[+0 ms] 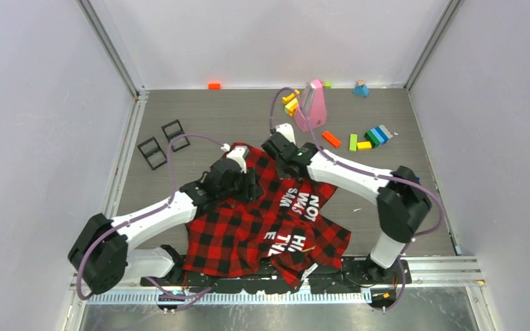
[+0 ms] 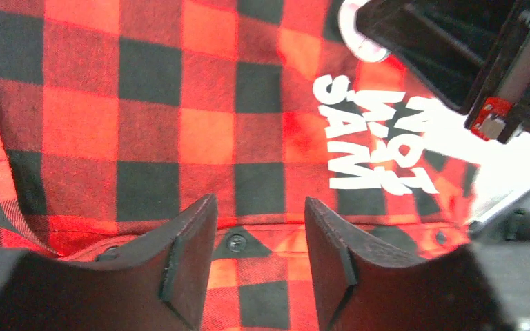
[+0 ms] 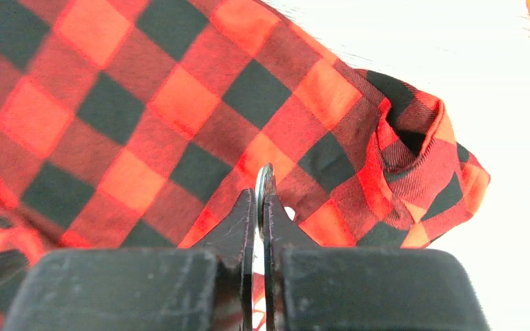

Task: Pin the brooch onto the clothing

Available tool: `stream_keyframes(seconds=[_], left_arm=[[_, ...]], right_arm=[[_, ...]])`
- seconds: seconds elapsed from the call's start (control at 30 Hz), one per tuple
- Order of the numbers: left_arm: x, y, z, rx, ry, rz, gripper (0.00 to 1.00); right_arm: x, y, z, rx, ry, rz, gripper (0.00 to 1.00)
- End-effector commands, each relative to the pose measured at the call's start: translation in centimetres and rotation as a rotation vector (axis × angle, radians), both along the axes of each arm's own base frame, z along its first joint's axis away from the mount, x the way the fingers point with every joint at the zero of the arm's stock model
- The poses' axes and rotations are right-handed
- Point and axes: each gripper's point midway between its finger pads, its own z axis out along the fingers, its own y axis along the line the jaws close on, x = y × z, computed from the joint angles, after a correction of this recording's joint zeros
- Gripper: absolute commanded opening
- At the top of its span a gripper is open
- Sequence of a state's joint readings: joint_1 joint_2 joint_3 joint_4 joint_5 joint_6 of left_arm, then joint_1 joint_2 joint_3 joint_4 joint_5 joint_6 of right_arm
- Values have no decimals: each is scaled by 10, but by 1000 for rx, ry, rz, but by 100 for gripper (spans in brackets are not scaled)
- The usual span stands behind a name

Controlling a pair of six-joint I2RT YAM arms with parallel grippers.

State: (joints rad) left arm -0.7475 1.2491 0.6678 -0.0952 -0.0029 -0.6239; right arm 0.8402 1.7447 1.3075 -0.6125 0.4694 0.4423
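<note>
1. Two pincers are hanging over the shirt, which is lying crumpled on the grey surface just ahead of my arm bases, its white lettering facing up.
2. My right pincer is squeezing tight on the brooch, a thin metal piece that I am seeing edge-on, its rim poking out just past my fingertips.
3. That right pincer is hovering above the checked cloth near the shirt's far edge, with a bunched fold lying off to one side. I cannot tell whether the brooch is touching the cloth.
4. My left pincer is standing about half apart, with nothing clamped between its fingers.
5. Checked cloth is filling the gap under it, and the buttoned strip with one dark button is lying right between my two fingers. I cannot tell whether the fingers are pressing on the cloth or hanging just over it.
6. The lettering is lying beyond my left pincer and to its right, and my right arm's black wrist is looming over it.
7. Seen from above, both pincers are sitting close together over the shirt's far half, the left one on the left.
8. Some coloured blocks and two black frames are lying well apart from the shirt, on the far part of the surface.
</note>
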Motion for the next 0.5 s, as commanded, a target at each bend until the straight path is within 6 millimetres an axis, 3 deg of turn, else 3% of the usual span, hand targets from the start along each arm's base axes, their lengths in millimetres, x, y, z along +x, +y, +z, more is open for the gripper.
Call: stream_keyframes(seconds=[0.0, 0.03, 0.13, 0.33, 0.47], left_arm=[[6, -8, 72, -125, -131, -57, 57], [4, -10, 86, -155, -155, -87, 63], [-3, -14, 116, -234, -182, -178, 71], [-22, -14, 177, -461, -219, -366, 81], [-45, -10, 190, -458, -192, -531, 82]], right_arm=[[-3, 14, 62, 274, -49, 71, 1], [-6, 22, 79, 385, -40, 126, 1], [-11, 21, 98, 527, -6, 186, 1], [-49, 44, 146, 855, 111, 478, 1], [-77, 52, 168, 953, 200, 619, 1]])
